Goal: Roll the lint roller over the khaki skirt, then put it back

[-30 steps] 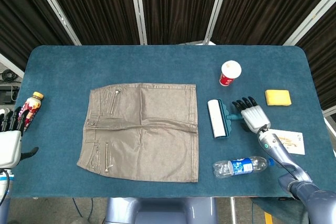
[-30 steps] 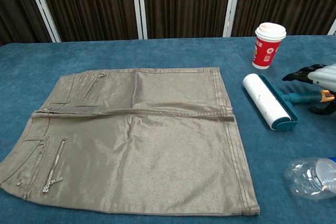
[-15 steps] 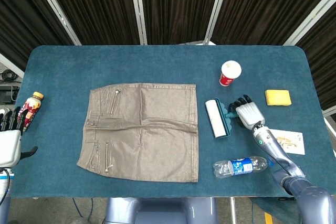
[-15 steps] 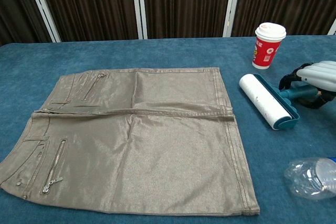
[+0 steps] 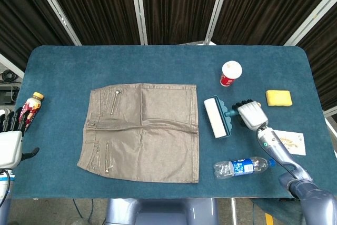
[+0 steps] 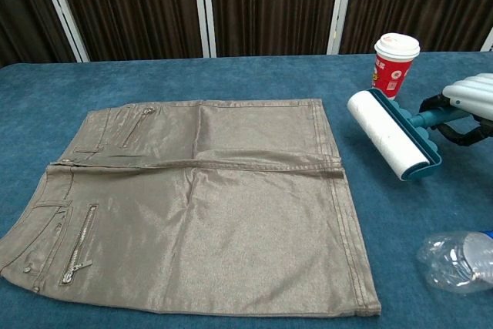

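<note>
The khaki skirt (image 5: 141, 131) (image 6: 202, 201) lies flat on the blue table, left of centre. The lint roller (image 5: 216, 118) (image 6: 388, 133), a white roll in a teal frame, is just right of the skirt's edge, tilted and lifted slightly off the cloth. My right hand (image 5: 251, 114) (image 6: 471, 98) grips its teal handle, fingers curled around it. My left hand (image 5: 10, 138) stays at the far left table edge, fingers apart and holding nothing; the chest view does not show it.
A red and white paper cup (image 5: 230, 73) (image 6: 394, 66) stands behind the roller. A plastic water bottle (image 5: 241, 166) (image 6: 461, 259) lies near the front right. A yellow sponge (image 5: 278, 97) and a card (image 5: 288, 142) sit further right. A small drink bottle (image 5: 31, 106) lies far left.
My right hand closed around the roller's handle and picked it up. The roller shifted a little left toward the skirt and tilted. The left hand stayed still.
</note>
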